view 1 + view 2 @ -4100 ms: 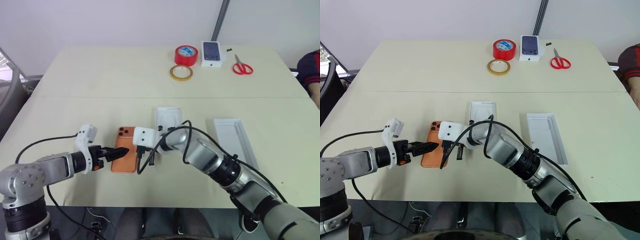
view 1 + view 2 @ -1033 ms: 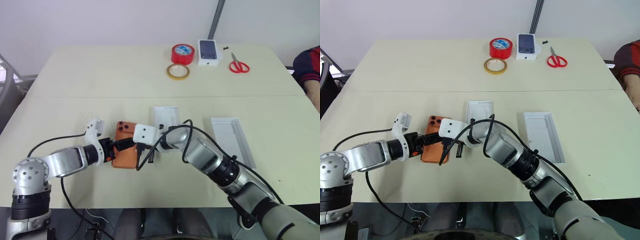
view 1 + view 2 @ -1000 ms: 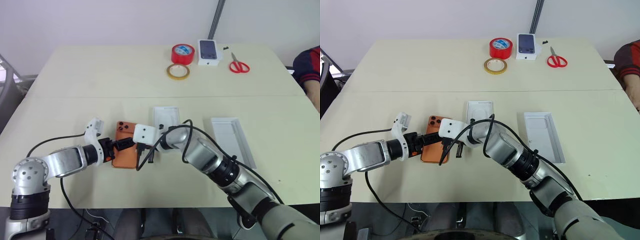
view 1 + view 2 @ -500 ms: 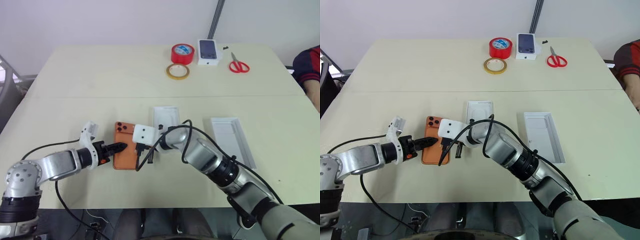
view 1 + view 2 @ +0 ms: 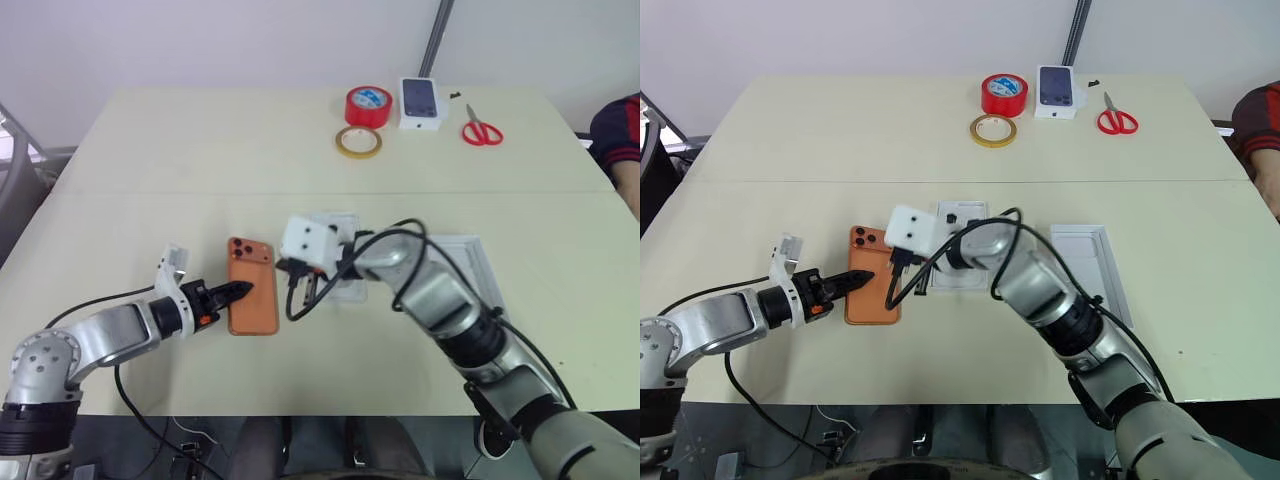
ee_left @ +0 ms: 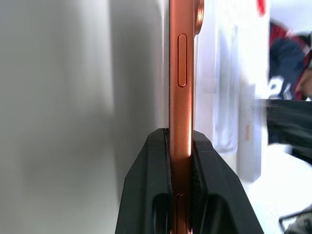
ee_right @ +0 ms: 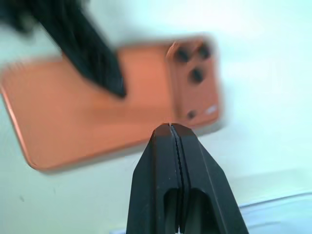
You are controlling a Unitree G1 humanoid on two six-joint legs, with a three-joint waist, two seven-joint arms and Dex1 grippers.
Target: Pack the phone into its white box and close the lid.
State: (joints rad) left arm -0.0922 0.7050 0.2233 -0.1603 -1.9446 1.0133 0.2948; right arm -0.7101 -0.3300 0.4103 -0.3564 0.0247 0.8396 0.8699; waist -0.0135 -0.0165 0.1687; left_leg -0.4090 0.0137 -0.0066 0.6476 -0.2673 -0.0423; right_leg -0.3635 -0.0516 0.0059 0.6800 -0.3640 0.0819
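The flat orange smartphone with a three-lens camera bump [image 5: 252,298] is seen held back up just off the pale beige bench [image 5: 200,160], its long axis running away from the robot, camera end at the far end. Its left long edge is pinched by the left claw [image 5: 240,289], the two black fingers [image 6: 156,185] being closed on the thin orange side. The right claw [image 5: 908,281] is found just to the right of the phone and raised off the bench, its fingers pressed fully together with nothing held. The shallow white cardboard tray [image 5: 961,225] lies just beyond the phone's right side, partly covered by the right arm; its long axis appears roughly parallel to the phone's. A second white rectangular piece, taken to be the lid [image 5: 1092,270], is set further right, open side up. The phone is judged nearer the left arm, and a sideways carry to the right would be required to bring it over the tray. Red tape roll [image 5: 369,104], tan tape ring [image 5: 360,143], red-handled scissors [image 5: 482,131] and small picture box [image 5: 421,102] are noted along the far edge.
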